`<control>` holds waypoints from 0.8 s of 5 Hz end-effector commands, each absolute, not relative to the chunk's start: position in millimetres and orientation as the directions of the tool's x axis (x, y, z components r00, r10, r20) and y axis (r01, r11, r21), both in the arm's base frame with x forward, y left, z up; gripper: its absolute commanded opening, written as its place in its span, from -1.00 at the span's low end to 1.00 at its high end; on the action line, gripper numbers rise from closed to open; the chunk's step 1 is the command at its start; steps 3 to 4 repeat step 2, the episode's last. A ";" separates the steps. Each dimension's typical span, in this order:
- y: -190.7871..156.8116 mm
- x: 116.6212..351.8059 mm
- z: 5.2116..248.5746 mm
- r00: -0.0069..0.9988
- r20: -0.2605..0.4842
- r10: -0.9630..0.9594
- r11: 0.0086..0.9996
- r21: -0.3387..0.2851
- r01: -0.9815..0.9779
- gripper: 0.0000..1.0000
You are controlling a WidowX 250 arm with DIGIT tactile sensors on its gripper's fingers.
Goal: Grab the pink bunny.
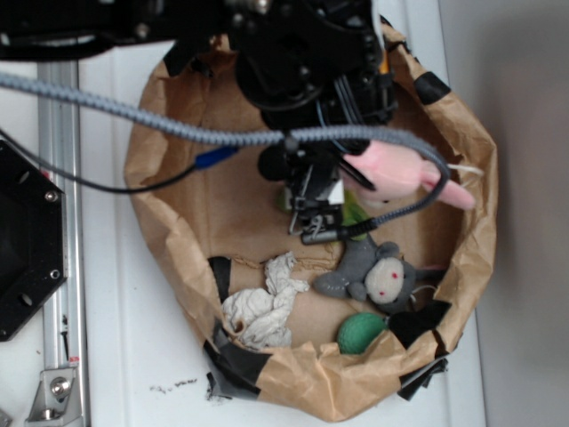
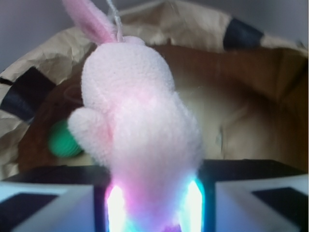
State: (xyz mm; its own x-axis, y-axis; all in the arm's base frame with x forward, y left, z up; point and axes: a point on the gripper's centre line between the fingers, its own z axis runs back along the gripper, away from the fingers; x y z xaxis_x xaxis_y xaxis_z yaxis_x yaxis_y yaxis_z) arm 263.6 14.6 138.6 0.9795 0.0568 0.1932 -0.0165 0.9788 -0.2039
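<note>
the black gripper is clenched on the pale pink plush bunny — held above the crumpled brown paper bag, beside the grey plush with a whitish face.

A pale pink soft plush bunny fills the middle of the wrist view, its lower body pinched between the two black-and-white gripper pads, which glow pink and cyan where they press the fur. One long pink ear and a thin whitish loop rise above its head. Behind it stands a crumpled brown paper bag with black tape patches. A round green object shows at the left.
</note>
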 end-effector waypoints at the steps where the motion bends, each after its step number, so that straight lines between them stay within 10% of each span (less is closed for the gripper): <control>1: 12.2 255.1 162.1 0.927 0.257 0.275 0.958 -0.158 -0.240 -1.00; 4: 15.2 256.1 157.6 0.917 0.225 0.328 0.942 -0.155 -0.299 -1.00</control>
